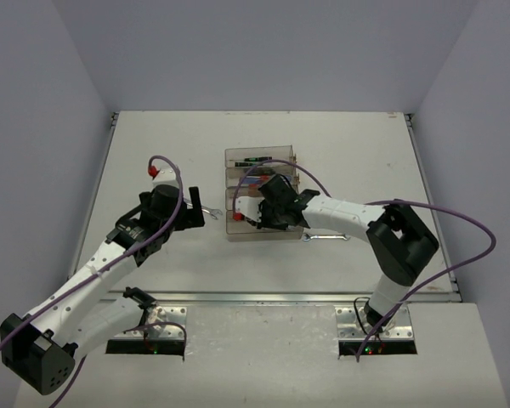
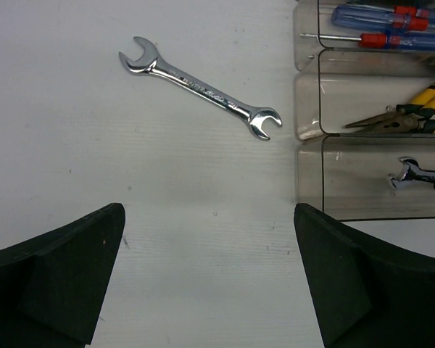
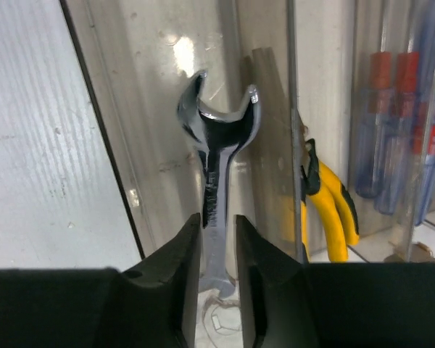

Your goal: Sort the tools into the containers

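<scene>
Soft, even overhead light keeps the white table (image 1: 153, 153) bright, shadows faint. Glare spots the trays (image 3: 175, 51) just above the wrench (image 3: 216, 167), whose steel gleams. Right of the wrench, screwdrivers (image 3: 380, 130) blur behind smoky plastic. The right gripper (image 3: 217, 221) looks dark, soft-edged.

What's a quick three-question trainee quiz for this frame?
1. True or false: the right gripper is shut on a wrench.
2. The compartment beside that wrench holds: A) pliers B) black screwdrivers C) nothing.
3. Fill in: the loose wrench ahead of the open left gripper lies on the ____.
Key: 1 false; 2 A; 3 table.
</scene>
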{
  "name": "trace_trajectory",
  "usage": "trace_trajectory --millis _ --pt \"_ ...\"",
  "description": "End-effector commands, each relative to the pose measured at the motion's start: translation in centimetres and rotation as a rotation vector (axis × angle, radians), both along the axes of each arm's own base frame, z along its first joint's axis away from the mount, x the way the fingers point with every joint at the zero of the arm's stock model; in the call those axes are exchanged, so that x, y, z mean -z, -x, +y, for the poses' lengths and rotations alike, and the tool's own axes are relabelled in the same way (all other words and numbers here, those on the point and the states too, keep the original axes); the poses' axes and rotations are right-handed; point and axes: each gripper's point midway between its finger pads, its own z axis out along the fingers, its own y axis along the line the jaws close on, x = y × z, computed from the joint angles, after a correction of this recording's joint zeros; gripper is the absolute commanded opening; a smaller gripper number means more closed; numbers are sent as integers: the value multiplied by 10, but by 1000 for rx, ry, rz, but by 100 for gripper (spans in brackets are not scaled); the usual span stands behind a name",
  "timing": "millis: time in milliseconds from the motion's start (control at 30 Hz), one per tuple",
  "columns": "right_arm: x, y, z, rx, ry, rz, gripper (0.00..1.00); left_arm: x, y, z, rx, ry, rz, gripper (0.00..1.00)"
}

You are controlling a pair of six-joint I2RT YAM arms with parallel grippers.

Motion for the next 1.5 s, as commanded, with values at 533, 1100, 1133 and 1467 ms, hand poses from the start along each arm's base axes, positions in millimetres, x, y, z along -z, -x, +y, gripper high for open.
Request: trace_trajectory --millis 533,1100,1133,1467 --pt "-156 -38 -35 730 -472 -241 99 31 -83 -4 -694 389 180 100" --pt "-147 31 -66 824 -550 20 99 149 -111 6 -884 335 549 85" --pt "-149 32 -65 820 -557 22 99 151 -110 7 -887 333 555 83" --pt "-168 39 -59 767 -624 34 99 178 -96 16 -913 345 622 3"
